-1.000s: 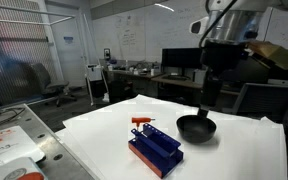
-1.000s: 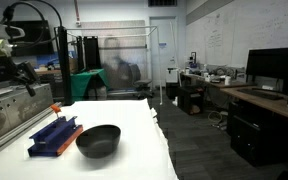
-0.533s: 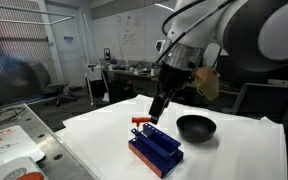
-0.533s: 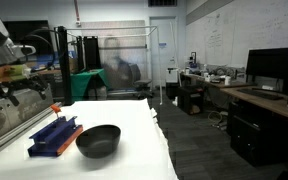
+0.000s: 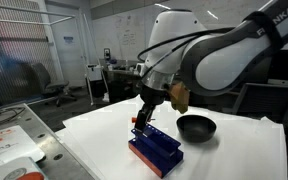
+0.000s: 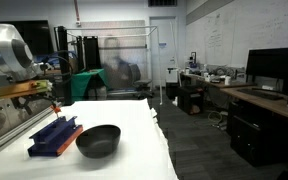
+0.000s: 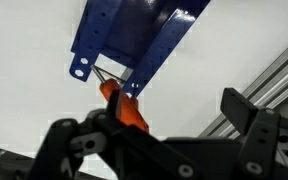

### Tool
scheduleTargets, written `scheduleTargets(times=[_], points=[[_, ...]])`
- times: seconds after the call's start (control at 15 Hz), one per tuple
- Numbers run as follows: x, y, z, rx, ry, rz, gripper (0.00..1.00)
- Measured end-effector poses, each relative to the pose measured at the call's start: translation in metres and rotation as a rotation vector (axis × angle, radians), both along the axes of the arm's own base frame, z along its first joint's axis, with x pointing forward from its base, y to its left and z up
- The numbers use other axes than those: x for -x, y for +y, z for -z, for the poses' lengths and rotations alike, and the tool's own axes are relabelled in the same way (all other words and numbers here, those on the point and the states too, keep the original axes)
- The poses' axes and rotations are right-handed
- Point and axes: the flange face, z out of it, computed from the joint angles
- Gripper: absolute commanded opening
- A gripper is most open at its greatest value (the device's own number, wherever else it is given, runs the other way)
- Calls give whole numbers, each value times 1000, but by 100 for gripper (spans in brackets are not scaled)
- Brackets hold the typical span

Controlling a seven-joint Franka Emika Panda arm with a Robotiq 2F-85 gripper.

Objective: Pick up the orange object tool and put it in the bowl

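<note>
The orange tool [image 5: 136, 121] is propped up in the far end of the blue rack [image 5: 154, 150]; it also shows in an exterior view [image 6: 55, 107], and in the wrist view [image 7: 125, 106] just off the rack's corner [image 7: 134, 35]. The black bowl [image 5: 196, 127] stands beside the rack, empty, and appears again in an exterior view [image 6: 98, 140]. My gripper [image 5: 142, 113] hangs just above the tool, also seen in an exterior view [image 6: 49, 97]. In the wrist view the gripper [image 7: 174, 104] is open, with the tool by one finger [image 7: 112, 100].
An aluminium frame rail [image 7: 274, 70] runs along the table's edge near the tool. A tray with red-and-white items [image 5: 4, 150] sits on a side bench. Desks with monitors [image 6: 274, 70] stand beyond the table.
The arm has swung over to the orange tool at the rack's far end and come down close to it. The tool, rack and bowl have not moved.
</note>
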Motion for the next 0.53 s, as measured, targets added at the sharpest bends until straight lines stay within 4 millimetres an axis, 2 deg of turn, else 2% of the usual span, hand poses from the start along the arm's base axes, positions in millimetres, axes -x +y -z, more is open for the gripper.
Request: scheduleTargets(times=[0.2, 0.53], points=[[-17, 4, 6, 14, -5, -52, 100], [-34, 2, 2, 39, -31, -109, 100]])
